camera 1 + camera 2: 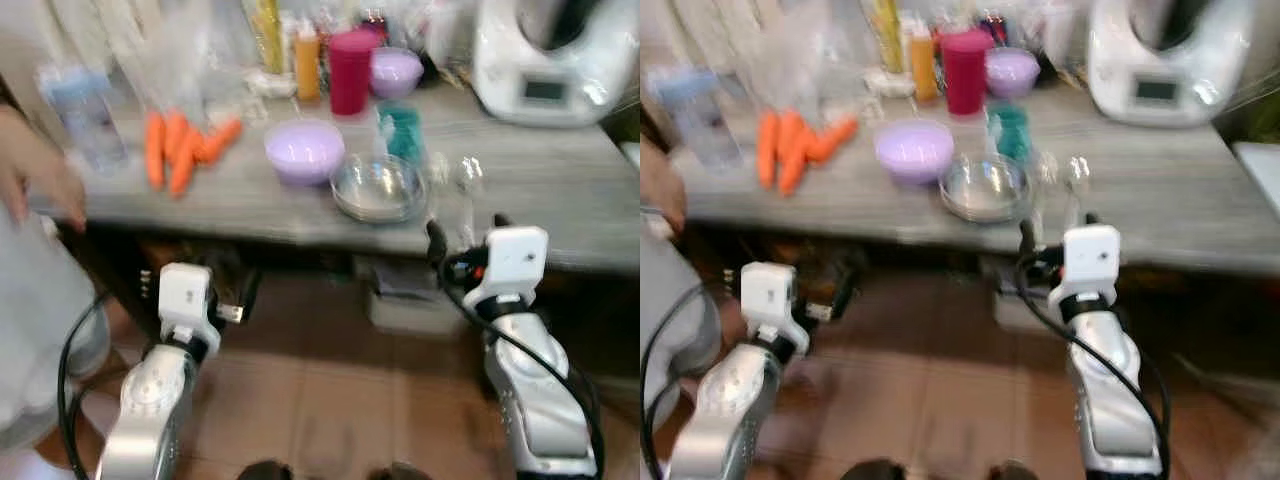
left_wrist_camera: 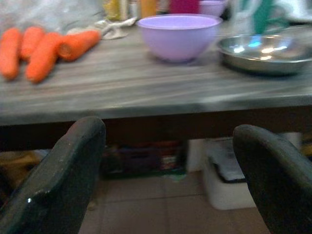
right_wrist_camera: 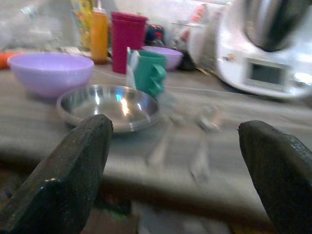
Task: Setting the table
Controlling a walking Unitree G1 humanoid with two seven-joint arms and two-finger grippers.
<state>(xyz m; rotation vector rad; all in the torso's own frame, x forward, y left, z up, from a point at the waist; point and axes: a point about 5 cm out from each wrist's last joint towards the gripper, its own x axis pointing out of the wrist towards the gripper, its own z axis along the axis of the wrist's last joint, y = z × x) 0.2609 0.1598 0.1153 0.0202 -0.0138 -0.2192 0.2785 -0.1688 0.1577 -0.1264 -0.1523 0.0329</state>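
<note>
Grey tabletop (image 1: 560, 180) carrying a steel plate (image 1: 378, 188) near the front edge, lavender bowl (image 1: 304, 150) just beside it, teal cup (image 1: 403, 132) behind, carrots (image 1: 180, 148) further left. Right pincer (image 3: 175, 170) spread wide, above the edge, just right of the plate. Left pincer (image 2: 170, 170) likewise released, lower, facing the bowl. Person's hand (image 1: 35, 175) at the left end.
</note>
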